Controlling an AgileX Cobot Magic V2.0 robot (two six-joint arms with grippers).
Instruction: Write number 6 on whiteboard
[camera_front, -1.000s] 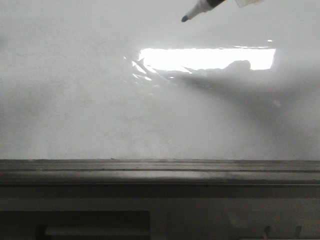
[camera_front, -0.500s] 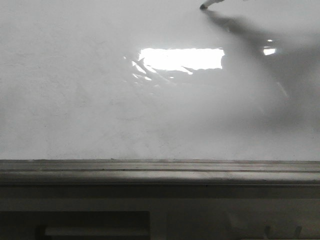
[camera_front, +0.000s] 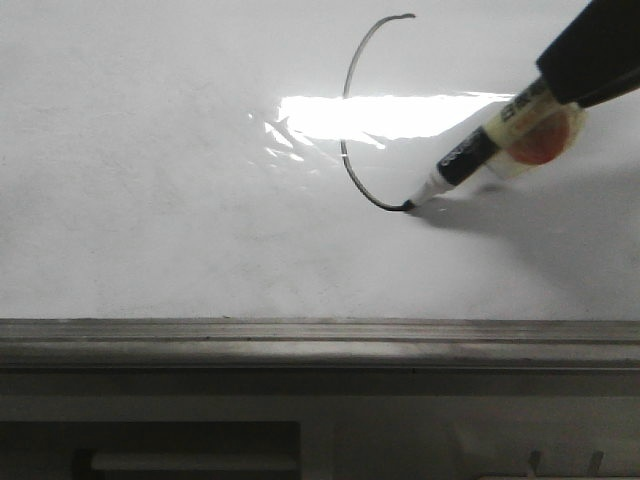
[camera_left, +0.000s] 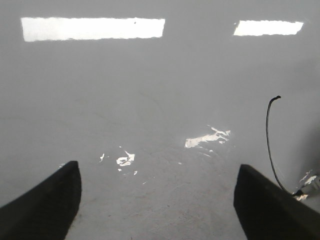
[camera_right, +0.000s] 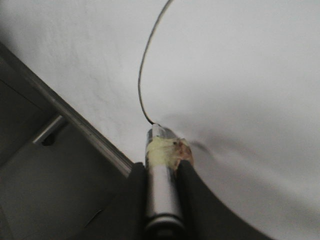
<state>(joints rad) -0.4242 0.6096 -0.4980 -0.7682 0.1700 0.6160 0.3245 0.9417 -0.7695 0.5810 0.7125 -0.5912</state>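
Observation:
The whiteboard (camera_front: 150, 200) fills the front view. On it runs a thin black curved stroke of the number 6 (camera_front: 347, 150), from a small hook at the top down to the marker tip. My right gripper (camera_front: 562, 82) comes in from the upper right, shut on a black and white marker (camera_front: 478, 152) whose tip touches the board at the stroke's lower end. In the right wrist view the fingers (camera_right: 189, 182) clamp the marker barrel (camera_right: 161, 185), and the stroke (camera_right: 141, 75) ends at its tip. My left gripper (camera_left: 157, 187) hovers open over bare board, with the stroke (camera_left: 267, 145) off to one side.
A grey metal ledge (camera_front: 320, 340) runs along the board's lower edge, also visible as a grey ledge (camera_right: 75, 125) in the right wrist view. A bright rectangular glare (camera_front: 420, 115) crosses the stroke. The marker and arm cast a shadow (camera_front: 540, 230) on the board.
The marker tip was at the top edge of the front view with no line on the board. It has swept down, bowing out to the left and back, leaving the curved stroke, and the right gripper has come into view.

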